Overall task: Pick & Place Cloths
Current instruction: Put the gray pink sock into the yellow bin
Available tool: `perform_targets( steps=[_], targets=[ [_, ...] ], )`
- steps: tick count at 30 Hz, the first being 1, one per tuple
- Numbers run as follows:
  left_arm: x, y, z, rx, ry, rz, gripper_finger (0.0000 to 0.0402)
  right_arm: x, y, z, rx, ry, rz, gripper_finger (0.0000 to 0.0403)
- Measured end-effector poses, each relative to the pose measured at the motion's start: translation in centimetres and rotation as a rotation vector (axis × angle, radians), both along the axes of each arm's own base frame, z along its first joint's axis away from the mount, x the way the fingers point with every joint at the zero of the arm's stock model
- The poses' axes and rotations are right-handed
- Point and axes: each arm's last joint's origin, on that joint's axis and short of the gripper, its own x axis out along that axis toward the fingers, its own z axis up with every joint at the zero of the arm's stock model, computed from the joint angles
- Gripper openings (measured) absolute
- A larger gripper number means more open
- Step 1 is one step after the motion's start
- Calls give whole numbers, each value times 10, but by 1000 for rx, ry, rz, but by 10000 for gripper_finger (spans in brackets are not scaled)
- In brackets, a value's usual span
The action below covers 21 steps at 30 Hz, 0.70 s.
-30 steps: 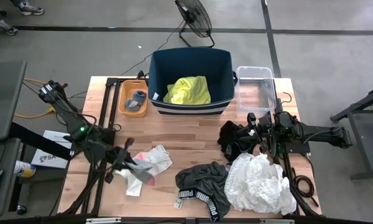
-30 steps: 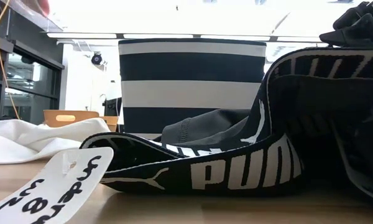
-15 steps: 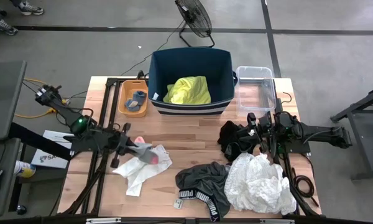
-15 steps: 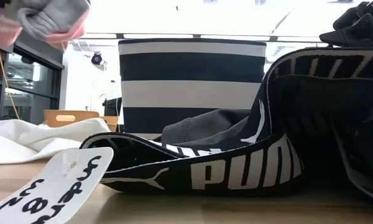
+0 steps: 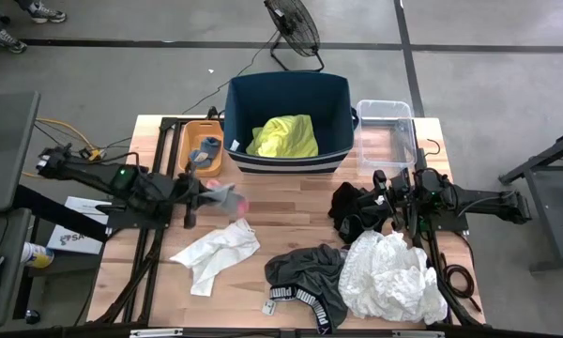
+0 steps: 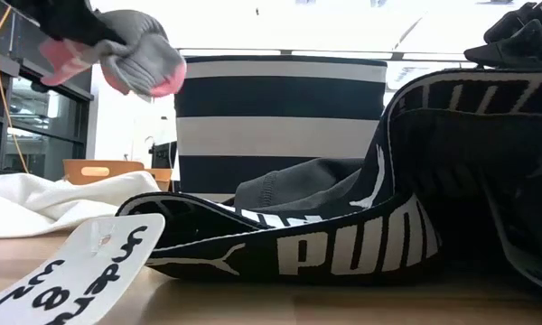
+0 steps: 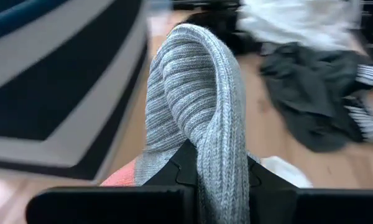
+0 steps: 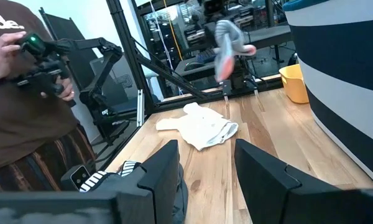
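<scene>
High view: left gripper (image 5: 209, 192) grips one sock (image 5: 227, 196).

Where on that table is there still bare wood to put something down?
Bare wood lies between the navy bin and the grey shorts, and left of the white cloth. The right side is crowded by the black cloths and crumpled white garment.

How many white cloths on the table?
2. A small flat white cloth lies front-left, below the left gripper. A big crumpled white cloth lies front-right, beside the grey shorts. More may be hidden under the piles.
</scene>
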Motion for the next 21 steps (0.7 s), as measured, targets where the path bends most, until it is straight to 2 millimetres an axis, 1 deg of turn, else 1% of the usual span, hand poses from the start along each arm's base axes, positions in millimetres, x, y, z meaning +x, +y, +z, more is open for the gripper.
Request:
perform_targets(
  steps=[5, 9, 14, 21],
  targets=[
    [-1, 18, -4, 3, 46, 148, 23, 0, 0, 0, 0, 0, 0, 149],
    [0, 34, -9, -31, 90, 303, 23, 0, 0, 0, 0, 0, 0, 149],
    [2, 54, -17, -33, 172, 462, 23, 0, 0, 0, 0, 0, 0, 149],
    [8, 81, -28, -41, 281, 586, 23, 0, 0, 0, 0, 0, 0, 149]
  ],
)
